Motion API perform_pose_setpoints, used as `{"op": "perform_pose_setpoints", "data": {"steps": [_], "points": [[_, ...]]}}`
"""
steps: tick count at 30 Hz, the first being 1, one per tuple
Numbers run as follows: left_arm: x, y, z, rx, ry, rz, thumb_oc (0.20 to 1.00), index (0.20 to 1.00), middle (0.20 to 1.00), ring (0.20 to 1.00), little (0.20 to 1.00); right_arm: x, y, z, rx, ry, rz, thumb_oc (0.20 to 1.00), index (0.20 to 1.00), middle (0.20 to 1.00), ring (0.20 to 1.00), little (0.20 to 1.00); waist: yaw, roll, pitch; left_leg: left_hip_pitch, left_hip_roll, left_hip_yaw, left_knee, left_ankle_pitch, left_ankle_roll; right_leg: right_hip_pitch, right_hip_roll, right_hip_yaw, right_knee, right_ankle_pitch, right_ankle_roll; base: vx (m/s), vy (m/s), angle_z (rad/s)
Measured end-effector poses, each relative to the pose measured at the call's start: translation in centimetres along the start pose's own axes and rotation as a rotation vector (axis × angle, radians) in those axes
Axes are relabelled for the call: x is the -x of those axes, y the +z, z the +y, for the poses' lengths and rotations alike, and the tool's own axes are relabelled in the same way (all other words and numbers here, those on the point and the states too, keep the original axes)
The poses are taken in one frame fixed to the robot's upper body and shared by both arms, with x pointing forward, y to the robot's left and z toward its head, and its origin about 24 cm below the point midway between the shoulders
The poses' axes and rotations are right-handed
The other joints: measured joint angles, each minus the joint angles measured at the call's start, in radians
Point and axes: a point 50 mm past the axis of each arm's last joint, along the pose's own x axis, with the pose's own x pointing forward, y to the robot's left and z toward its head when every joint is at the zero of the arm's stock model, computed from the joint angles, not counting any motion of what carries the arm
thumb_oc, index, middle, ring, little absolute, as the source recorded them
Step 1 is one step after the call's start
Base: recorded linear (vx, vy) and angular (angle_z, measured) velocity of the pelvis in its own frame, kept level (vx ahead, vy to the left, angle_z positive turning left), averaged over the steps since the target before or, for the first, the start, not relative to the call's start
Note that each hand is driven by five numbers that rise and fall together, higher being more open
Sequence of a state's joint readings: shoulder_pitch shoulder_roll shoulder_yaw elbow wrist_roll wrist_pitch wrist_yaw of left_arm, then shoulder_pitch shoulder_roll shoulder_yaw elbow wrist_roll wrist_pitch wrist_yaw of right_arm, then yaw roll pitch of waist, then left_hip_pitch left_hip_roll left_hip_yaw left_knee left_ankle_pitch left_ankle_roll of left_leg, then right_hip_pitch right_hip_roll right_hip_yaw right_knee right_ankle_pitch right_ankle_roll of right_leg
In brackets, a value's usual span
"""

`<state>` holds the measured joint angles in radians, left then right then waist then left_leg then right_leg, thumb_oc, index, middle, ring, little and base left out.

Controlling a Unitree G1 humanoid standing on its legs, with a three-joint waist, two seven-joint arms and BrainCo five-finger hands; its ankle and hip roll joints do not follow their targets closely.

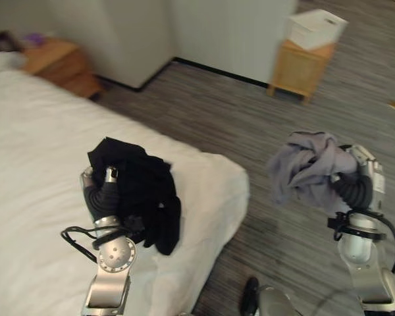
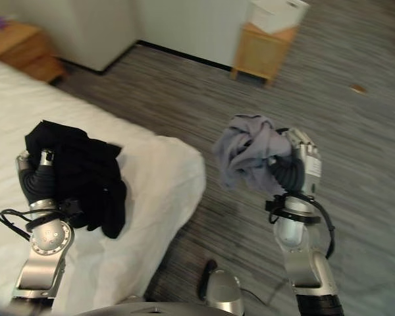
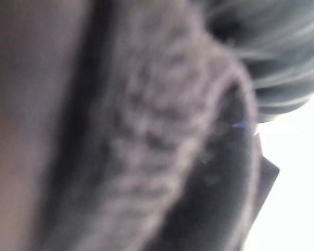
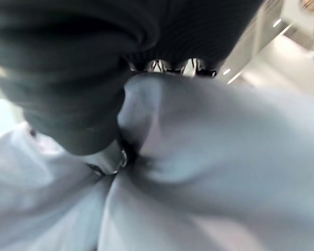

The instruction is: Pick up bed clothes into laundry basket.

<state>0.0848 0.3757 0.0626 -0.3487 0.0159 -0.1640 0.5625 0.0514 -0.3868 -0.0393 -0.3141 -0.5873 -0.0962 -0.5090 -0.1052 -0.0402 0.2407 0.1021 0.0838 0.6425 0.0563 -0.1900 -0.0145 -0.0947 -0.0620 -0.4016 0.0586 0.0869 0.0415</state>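
Left eye view: black clothes (image 1: 141,191) hang down, bunched in the left hand (image 1: 95,187); right hand (image 1: 362,174) squeezes bunched grey clothes (image 1: 303,168).

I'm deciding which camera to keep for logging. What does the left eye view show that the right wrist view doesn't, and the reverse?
Left eye alone: the left hand over the bed, holding the black garment, plus a wooden cabinet with a white box on it. Right wrist alone: a close look at fingers buried in folds. Shared: the grey garment bunched in the right hand.
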Motion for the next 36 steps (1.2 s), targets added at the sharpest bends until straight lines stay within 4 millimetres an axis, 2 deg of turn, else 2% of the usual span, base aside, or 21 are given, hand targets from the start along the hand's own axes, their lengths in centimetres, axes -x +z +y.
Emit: {"op": "perform_pose_setpoints", "data": {"steps": [1, 2, 3, 5, 8, 9, 11, 12, 14, 15, 16, 17, 18, 22, 24, 25, 28, 29, 32, 35, 36], "points": [[0.2, 0.7, 0.0, 0.017, -0.009, -0.024, 0.200, 0.200, 0.200, 0.200, 0.200, -0.6, 0.1, 0.5, -0.004, 0.005, -0.013, 0.200, 0.200, 0.200, 0.200, 0.200, 0.039, 0.032, -0.002, 0.041, 0.005, 0.002, -0.118, 0.099, 0.036, 0.016, 0.039, -0.004, -0.065, 0.009, 0.118, -0.10, -0.108, -2.75], [0.2, 0.8, -0.2, 0.022, -0.032, -0.036, 0.200, 0.200, 0.200, 0.200, 0.200, -0.7, 0.1, 1.2, -0.018, 0.018, -0.004, 0.200, 0.200, 0.200, 0.200, 0.200, 0.062, 0.039, 0.000, 0.094, 0.021, 0.088, -0.147, 0.122, 0.007, 0.027, 0.008, -0.164, 0.017, -0.099, 0.046, -0.06, -0.125, -2.20], [0.2, 0.8, -1.0, 0.035, -0.074, -0.036, 0.200, 0.200, 0.200, 0.200, 0.200, -0.4, -0.1, 1.0, -0.009, 0.027, -0.001, 0.200, 0.200, 0.200, 0.200, 0.200, 0.048, 0.042, -0.004, 0.094, 0.033, 0.098, -0.113, 0.112, 0.017, 0.051, -0.067, -0.226, 0.105, -0.129, -0.009, -0.10, -0.191, -1.34], [1.3, 0.5, -1.8, 0.063, -0.137, -0.009, 0.200, 0.200, 0.200, 0.200, 0.200, 0.4, -0.2, 1.2, 0.016, 0.095, -0.023, 0.200, 0.200, 0.200, 0.200, 0.200, 0.051, 0.060, -0.031, 0.127, 0.059, 0.204, -0.051, 0.106, 0.018, 0.079, -0.226, -0.336, 0.236, -0.151, -0.023, -0.11, -0.347, -1.58], [1.8, -1.6, -1.6, 0.013, -0.173, 0.074, 0.200, 0.200, 0.200, 0.200, 0.200, 1.5, 0.3, 2.1, -0.023, 0.149, -0.028, 0.200, 0.200, 0.200, 0.200, 0.200, 0.066, 0.016, -0.080, 0.122, 0.101, 0.221, 0.032, 0.106, 0.013, 0.105, -0.173, -0.274, 0.058, -0.073, -0.076, 0.00, -0.268, -1.45], [2.8, -3.3, -2.1, 0.038, -0.200, 0.176, 0.200, 0.200, 0.200, 0.200, 0.200, 2.0, 0.2, 2.3, -0.020, 0.178, -0.018, 0.200, 0.200, 0.200, 0.200, 0.200, 0.049, 0.024, -0.082, 0.085, 0.169, 0.230, 0.181, 0.090, -0.016, 0.136, -0.124, -0.244, -0.038, -0.043, -0.066, 0.00, -0.260, -1.09], [4.2, -4.0, -2.9, 0.057, -0.272, 0.238, 0.200, 0.200, 0.200, 0.200, 0.200, 1.8, -0.1, 2.0, 0.009, 0.205, -0.037, 0.200, 0.200, 0.200, 0.200, 0.200, 0.044, 0.043, -0.085, 0.063, 0.211, 0.212, 0.197, 0.060, -0.101, 0.143, -0.094, -0.196, -0.094, -0.031, -0.049, 0.08, -0.289, -0.92], [4.6, -4.0, -3.7, 0.089, -0.314, 0.252, 0.200, 0.200, 0.200, 0.200, 0.200, 1.7, -0.7, 1.8, 0.049, 0.237, -0.044, 0.200, 0.200, 0.200, 0.200, 0.200, 0.021, 0.059, -0.083, 0.027, 0.236, 0.197, 0.171, 0.072, -0.145, 0.157, -0.072, -0.185, -0.116, -0.032, -0.051, 0.13, -0.189, -0.71], [5.3, -4.1, -3.8, 0.104, -0.323, 0.276, 0.200, 0.200, 0.200, 0.200, 0.200, 1.3, -0.5, 2.3, 0.054, 0.261, -0.075, 0.200, 0.200, 0.200, 0.200, 0.200, 0.064, 0.077, -0.072, -0.001, 0.265, 0.133, 0.255, 0.191, -0.134, 0.157, -0.027, -0.059, -0.129, -0.046, -0.061, 0.12, -0.124, -1.34], [5.7, -4.6, -3.6, 0.096, -0.322, 0.303, 0.200, 0.200, 0.200, 0.200, 0.200, 1.4, -0.4, 2.9, 0.037, 0.275, -0.072, 0.200, 0.200, 0.200, 0.200, 0.200, 0.092, 0.070, -0.071, -0.003, 0.297, 0.083, 0.322, 0.170, -0.151, 0.172, -0.030, -0.025, -0.142, -0.036, -0.054, 0.15, -0.142, -1.37], [5.9, -4.8, -3.8, 0.101, -0.325, 0.318, 0.200, 0.200, 0.200, 0.200, 0.200, 1.6, -0.4, 3.0, 0.034, 0.282, -0.068, 0.200, 0.200, 0.200, 0.200, 0.200, 0.087, 0.057, -0.065, -0.022, 0.288, 0.011, 0.329, 0.153, -0.175, 0.190, -0.036, -0.016, -0.159, -0.036, -0.056, 0.23, -0.133, -1.05], [6.2, -4.6, -4.5, 0.138, -0.324, 0.328, 0.200, 0.200, 0.200, 0.200, 0.200, 1.6, -0.6, 2.8, 0.049, 0.295, -0.066, 0.200, 0.200, 0.200, 0.200, 0.200, 0.102, 0.040, -0.053, -0.068, 0.180, -0.193, 0.244, 0.139, -0.190, 0.190, -0.074, 0.047, -0.159, -0.049, -0.072, 0.19, -0.091, -0.70], [6.4, -4.6, -4.7, 0.149, -0.322, 0.333, 0.200, 0.200, 0.200, 0.200, 0.200, 1.6, -0.7, 2.7, 0.053, 0.300, -0.061, 0.200, 0.200, 0.200, 0.200, 0.200, 0.113, 0.039, -0.051, -0.088, 0.150, -0.228, 0.213, 0.142, -0.187, 0.190, -0.085, 0.065, -0.159, -0.048, -0.070, 0.22, -0.052, -0.78], [6.9, -4.8, -4.9, 0.170, -0.311, 0.353, 0.200, 0.200, 0.200, 0.200, 0.200, 2.9, -1.6, 2.6, 0.079, 0.352, -0.017, 0.200, 0.200, 0.200, 0.200, 0.200, 0.110, 0.073, -0.051, -0.220, 0.082, -0.210, 0.071, 0.234, -0.073, 0.256, -0.084, 0.052, -0.166, -0.084, 0.017, 0.27, -0.019, -0.21], [7.9, -6.0, -4.6, 0.148, -0.309, 0.416, 0.200, 0.200, 0.200, 0.200, 0.200, 3.3, -2.0, 2.7, 0.089, 0.372, 0.001, 0.200, 0.200, 0.200, 0.200, 0.200, 0.121, 0.081, -0.057, -0.267, 0.046, -0.217, -0.013, 0.232, -0.077, 0.276, -0.095, 0.035, -0.166, -0.111, 0.031, 0.41, -0.004, -0.27], [8.3, -7.0, -4.2, 0.124, -0.292, 0.460, 0.200, 0.200, 0.200, 0.200, 0.200, 3.4, -2.3, 2.8, 0.093, 0.382, 0.011, 0.200, 0.200, 0.200, 0.200, 0.200, 0.168, 0.086, -0.064, -0.273, 0.036, -0.213, -0.017, 0.261, -0.066, 0.277, -0.119, 0.045, -0.166, -0.128, 0.054, 0.36, 0.001, -0.66], [7.7, -7.4, -3.5, 0.126, -0.250, 0.486, 0.200, 0.200, 0.200, 0.200, 0.200, 3.3, -2.3, 2.8, 0.097, 0.394, 0.008, 0.200, 0.200, 0.200, 0.200, 0.200, 0.185, 0.053, -0.058, -0.274, -0.012, -0.214, -0.021, 0.267, -0.029, 0.273, -0.134, 0.048, -0.162, -0.150, 0.072, 0.41, 0.017, -0.01], [7.3, -7.3, -2.9, 0.112, -0.236, 0.472, 0.200, 0.200, 0.200, 0.200, 0.200, 3.0, -2.1, 3.0, 0.094, 0.404, -0.003, 0.200, 0.200, 0.200, 0.200, 0.200, 0.206, 0.039, -0.052, -0.274, -0.028, -0.212, -0.011, 0.246, 0.032, 0.294, -0.124, 0.030, -0.160, -0.149, 0.068, 0.51, 0.025, 0.21], [7.4, -7.3, -1.4, 0.095, -0.187, 0.476, 0.200, 0.200, 0.200, 0.200, 0.200, 2.1, -1.2, 3.5, 0.066, 0.391, -0.039, 0.200, 0.200, 0.200, 0.200, 0.200, 0.276, 0.009, -0.050, -0.254, -0.055, -0.183, 0.077, 0.160, 0.081, 0.357, -0.125, 0.029, -0.157, -0.134, 0.052, 0.50, 0.035, -0.16], [6.8, -6.9, -1.7, 0.108, -0.207, 0.452, 0.200, 0.200, 0.200, 0.200, 0.200, 1.2, -0.8, 3.9, 0.067, 0.368, -0.062, 0.200, 0.200, 0.200, 0.200, 0.200, 0.300, 0.003, -0.048, -0.237, -0.069, -0.191, 0.084, 0.127, 0.102, 0.323, -0.148, 0.056, -0.049, -0.141, 0.080, 0.46, 0.161, 0.02], [6.5, -6.8, -1.9, 0.105, -0.223, 0.442, 0.200, 0.200, 0.200, 0.200, 0.200, 1.0, -0.7, 3.9, 0.066, 0.362, -0.063, 0.200, 0.200, 0.200, 0.200, 0.200, 0.293, -0.004, -0.040, -0.204, -0.087, -0.212, 0.049, 0.111, 0.092, 0.294, -0.159, 0.068, 0.068, -0.145, 0.120, 0.48, 0.238, 0.36]]}}
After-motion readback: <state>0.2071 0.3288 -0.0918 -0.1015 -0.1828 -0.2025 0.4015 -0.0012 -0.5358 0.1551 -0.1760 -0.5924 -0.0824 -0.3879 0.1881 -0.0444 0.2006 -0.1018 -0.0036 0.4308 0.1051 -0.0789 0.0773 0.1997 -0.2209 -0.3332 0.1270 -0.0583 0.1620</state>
